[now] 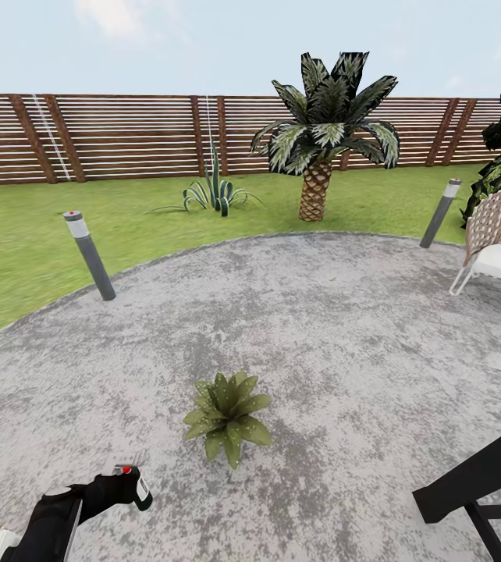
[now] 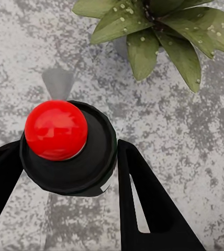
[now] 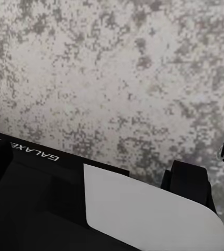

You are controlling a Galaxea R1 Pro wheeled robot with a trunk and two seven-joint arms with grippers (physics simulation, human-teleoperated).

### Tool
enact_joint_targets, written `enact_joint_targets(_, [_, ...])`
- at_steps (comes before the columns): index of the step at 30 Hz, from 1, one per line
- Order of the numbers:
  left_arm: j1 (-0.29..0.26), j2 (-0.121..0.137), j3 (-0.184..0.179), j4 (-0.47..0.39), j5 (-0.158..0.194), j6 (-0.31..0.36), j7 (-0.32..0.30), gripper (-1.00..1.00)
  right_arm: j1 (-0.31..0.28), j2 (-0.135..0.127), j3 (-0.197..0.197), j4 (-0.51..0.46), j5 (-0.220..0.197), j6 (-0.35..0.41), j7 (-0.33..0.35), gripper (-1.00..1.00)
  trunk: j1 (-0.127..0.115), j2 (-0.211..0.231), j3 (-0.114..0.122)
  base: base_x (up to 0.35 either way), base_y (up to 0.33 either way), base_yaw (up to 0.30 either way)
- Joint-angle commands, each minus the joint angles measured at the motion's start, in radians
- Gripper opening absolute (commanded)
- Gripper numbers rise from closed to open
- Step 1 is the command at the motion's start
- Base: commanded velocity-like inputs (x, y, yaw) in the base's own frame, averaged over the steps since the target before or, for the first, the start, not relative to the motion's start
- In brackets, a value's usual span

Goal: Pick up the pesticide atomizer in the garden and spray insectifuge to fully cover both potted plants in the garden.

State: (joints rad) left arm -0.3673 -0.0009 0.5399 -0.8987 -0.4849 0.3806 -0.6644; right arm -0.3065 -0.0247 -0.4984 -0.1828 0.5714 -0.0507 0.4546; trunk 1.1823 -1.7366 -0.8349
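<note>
Our left gripper (image 1: 118, 488) pinches the spray bottle (image 1: 135, 485) between both fingers (image 2: 143, 204), low over the grey paving (image 1: 336, 328). The bottle stands roughly upright, its red button (image 2: 56, 129) on top, just beside one potted plant (image 1: 227, 414). We count two bollards (image 1: 90, 255). "GALAXEA" is printed on our robot's body (image 3: 33, 209). The right gripper is empty.

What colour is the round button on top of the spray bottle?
Bright red button, clearest in the left wrist view.

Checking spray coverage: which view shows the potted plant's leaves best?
The left wrist view: the potted plant is close, with pale droplets visible on its leaves. The head view shows the whole rosette, small, on the paving, beyond the pesticide atomizer.
</note>
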Motion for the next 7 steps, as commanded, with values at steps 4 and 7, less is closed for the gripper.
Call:
enact_joint_targets(4, [-0.001,-0.001,0.003,-0.002,-0.004,0.006,-0.007,-1.0,0.0,0.0,-0.008,0.0,0.011,-0.004,0.004,1.0,0.0,0.0,-0.001,0.0,0.0,0.0])
enact_joint_targets(7, [-0.001,-0.001,0.003,-0.002,-0.004,0.007,-0.007,-1.0,0.0,0.0,-0.009,0.0,0.011,-0.004,0.004,1.0,0.0,0.0,-0.001,0.0,0.0,0.0])
